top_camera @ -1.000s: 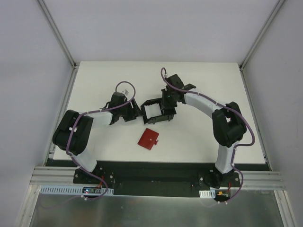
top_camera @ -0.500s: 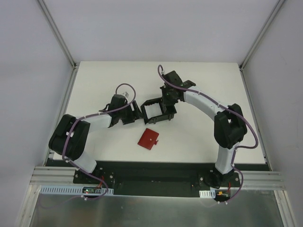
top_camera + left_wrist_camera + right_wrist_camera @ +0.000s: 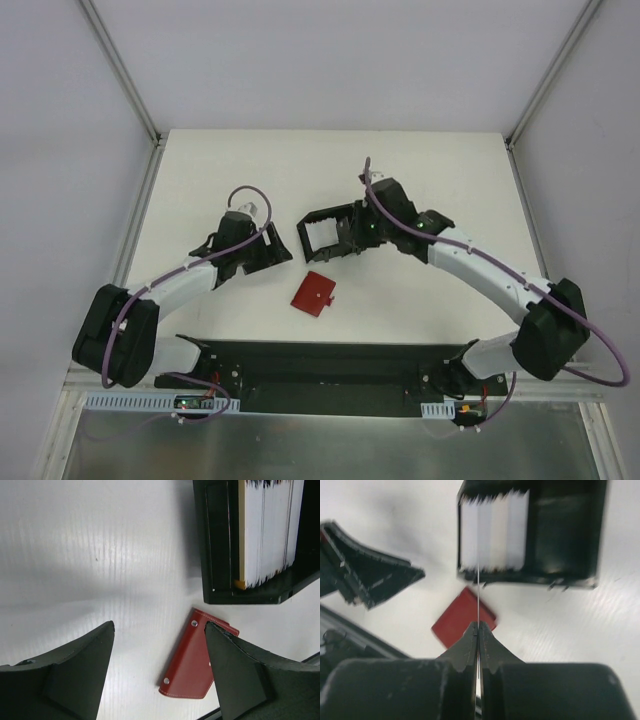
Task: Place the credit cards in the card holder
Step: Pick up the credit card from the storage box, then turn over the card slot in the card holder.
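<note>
With right pincer (image 3: 478, 627) clenched on one card (image 3: 478, 595) held edge-on, keep it upright and ease it toward the wallet (image 3: 455, 622) flat on the bench (image 3: 560, 630) just past the tips — box (image 3: 560, 535) beyond — using the released left pincer (image 3: 160, 626), poised above, to open it.

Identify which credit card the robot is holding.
The single card seen edge-on, pinched by the right gripper, jaws shut; the other cards stand packed in the black box.
</note>
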Robot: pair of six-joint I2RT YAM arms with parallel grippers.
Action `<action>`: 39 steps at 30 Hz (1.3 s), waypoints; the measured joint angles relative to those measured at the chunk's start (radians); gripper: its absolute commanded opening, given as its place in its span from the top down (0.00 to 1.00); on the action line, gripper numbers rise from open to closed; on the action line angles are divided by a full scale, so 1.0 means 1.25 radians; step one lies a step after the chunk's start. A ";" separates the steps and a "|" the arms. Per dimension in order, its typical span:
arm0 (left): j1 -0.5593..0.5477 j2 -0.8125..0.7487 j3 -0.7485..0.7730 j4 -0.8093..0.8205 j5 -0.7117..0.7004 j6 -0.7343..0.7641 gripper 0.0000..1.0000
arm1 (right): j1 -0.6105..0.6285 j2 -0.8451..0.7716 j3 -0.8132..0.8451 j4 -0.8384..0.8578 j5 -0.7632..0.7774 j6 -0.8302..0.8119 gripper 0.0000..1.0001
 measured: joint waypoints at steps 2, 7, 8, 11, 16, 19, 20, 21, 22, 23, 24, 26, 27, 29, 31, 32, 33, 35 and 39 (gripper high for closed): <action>0.000 -0.035 -0.021 -0.010 0.003 0.003 0.26 | 0.044 -0.042 -0.067 0.032 -0.009 0.049 1.00; 0.000 -0.093 -0.073 -0.021 0.013 0.014 0.25 | 0.155 -0.057 -0.167 0.108 -0.016 0.159 1.00; 0.000 -0.099 -0.080 -0.023 0.016 0.016 0.24 | 0.175 -0.053 -0.180 0.118 -0.012 0.179 1.00; 0.000 -0.112 -0.101 -0.031 0.028 0.022 0.23 | 0.213 -0.034 -0.206 0.148 0.009 0.227 1.00; 0.000 -0.113 -0.107 -0.036 0.052 0.027 0.22 | 0.220 -0.008 -0.263 0.182 0.032 0.280 1.00; -0.005 -0.112 -0.107 -0.036 0.064 0.038 0.22 | 0.220 -0.009 -0.303 0.183 0.049 0.302 1.00; -0.008 -0.111 -0.107 -0.036 0.068 0.041 0.22 | 0.220 -0.011 -0.313 0.182 0.052 0.307 1.00; -0.013 -0.110 -0.107 -0.037 0.069 0.043 0.22 | 0.220 -0.016 -0.326 0.182 0.056 0.311 1.00; -0.020 -0.107 -0.107 -0.036 0.070 0.045 0.22 | 0.220 -0.023 -0.338 0.181 0.060 0.317 1.00; -0.028 -0.103 -0.107 -0.036 0.070 0.049 0.22 | 0.220 -0.031 -0.350 0.182 0.063 0.323 1.00; -0.037 -0.096 -0.107 -0.036 0.071 0.052 0.22 | 0.220 -0.041 -0.360 0.182 0.067 0.328 1.00; -0.052 -0.085 -0.107 -0.037 0.071 0.058 0.23 | 0.220 -0.062 -0.379 0.182 0.074 0.341 1.00; -0.056 -0.082 -0.106 -0.034 0.071 0.058 0.23 | 0.220 -0.070 -0.385 0.182 0.078 0.347 1.00; -0.063 -0.079 -0.105 -0.033 0.070 0.060 0.23 | 0.220 -0.076 -0.392 0.183 0.085 0.359 1.00; -0.068 -0.076 -0.104 -0.030 0.070 0.060 0.25 | 0.221 -0.076 -0.398 0.192 0.089 0.372 1.00; -0.072 -0.073 -0.103 -0.028 0.069 0.060 0.26 | 0.221 -0.076 -0.401 0.196 0.090 0.378 1.00; -0.074 -0.071 -0.102 -0.027 0.069 0.060 0.26 | 0.222 -0.076 -0.404 0.200 0.092 0.385 1.00; -0.082 -0.065 -0.098 -0.027 0.069 0.060 0.27 | 0.222 -0.076 -0.407 0.207 0.092 0.397 0.99; -0.092 -0.058 -0.095 -0.026 0.069 0.060 0.28 | 0.222 -0.075 -0.414 0.226 0.092 0.425 1.00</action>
